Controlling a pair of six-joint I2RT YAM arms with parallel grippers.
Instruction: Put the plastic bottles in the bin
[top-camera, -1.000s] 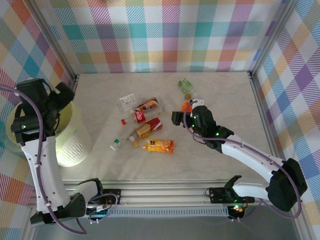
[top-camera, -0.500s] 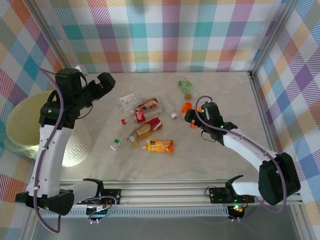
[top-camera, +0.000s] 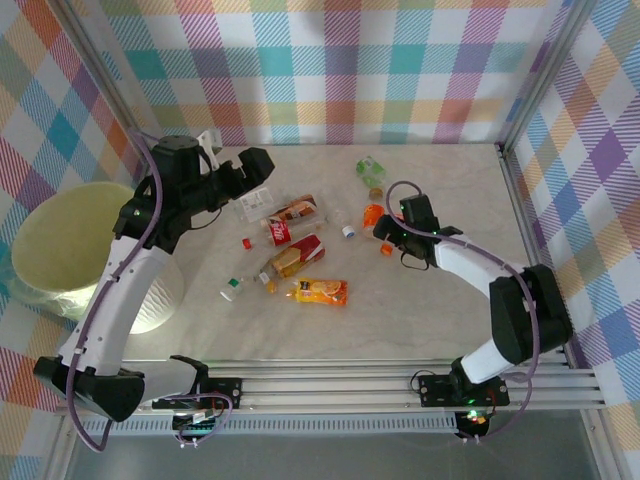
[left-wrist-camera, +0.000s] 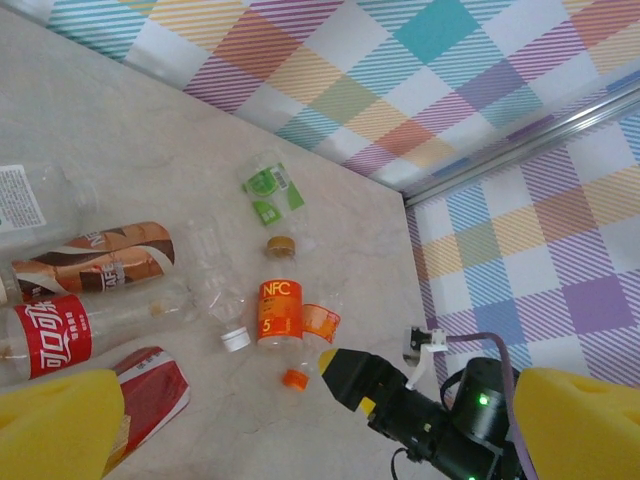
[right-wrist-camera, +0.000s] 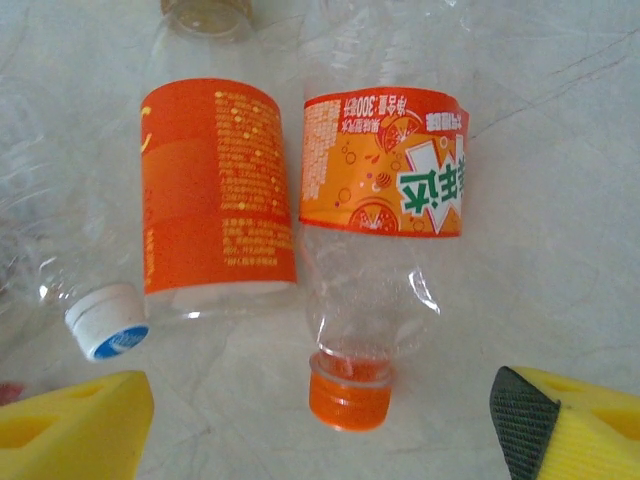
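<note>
Right, your right gripper (right-wrist-camera: 320, 432) is spread wide with nothing held. The orange-capped bottle (right-wrist-camera: 380, 210) lies just ahead, its cap (right-wrist-camera: 348, 400) pointing back into the gap between the 2 fingers. Just beside it, toward the finger at the left of that wrist view, lies the brown-capped bottle (right-wrist-camera: 215, 190), orange label up. Your left gripper (left-wrist-camera: 320, 430) hangs high, jaws released too, empty. Ahead of its finger at the left of its view lie the brown-label bottle (left-wrist-camera: 100, 262) and the red cola bottle (left-wrist-camera: 60, 335); the green-label bottle (left-wrist-camera: 270, 190) lies farther ahead. The bin (top-camera: 75, 205) sits well behind those left jaws.
</note>
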